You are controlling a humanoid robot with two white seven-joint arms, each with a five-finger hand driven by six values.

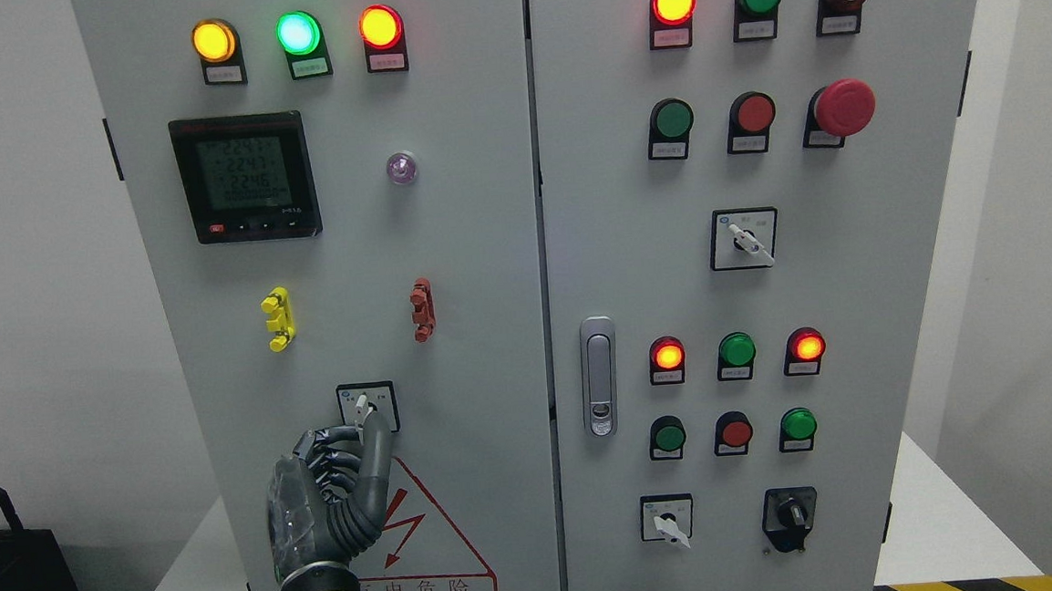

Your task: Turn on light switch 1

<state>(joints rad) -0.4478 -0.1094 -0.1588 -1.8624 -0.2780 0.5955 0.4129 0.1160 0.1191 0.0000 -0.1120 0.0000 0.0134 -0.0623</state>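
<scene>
Left robot hand (333, 495), fingers curled with the thumb tip touching the rotary light switch (367, 406) low on the cabinet's left door (332, 252); pinch the lever squarely, then twist without slipping.

Digital meter (245, 176), red mushroom button (843, 108), door handle (599, 377)

Grey cabinet (486, 243) carries lit yellow lamp (214, 40), green lamp (299, 32) and red lamp (380, 26); a red-outlined warning triangle (431, 539) sits beside the dark grey left hand (324, 500).
</scene>
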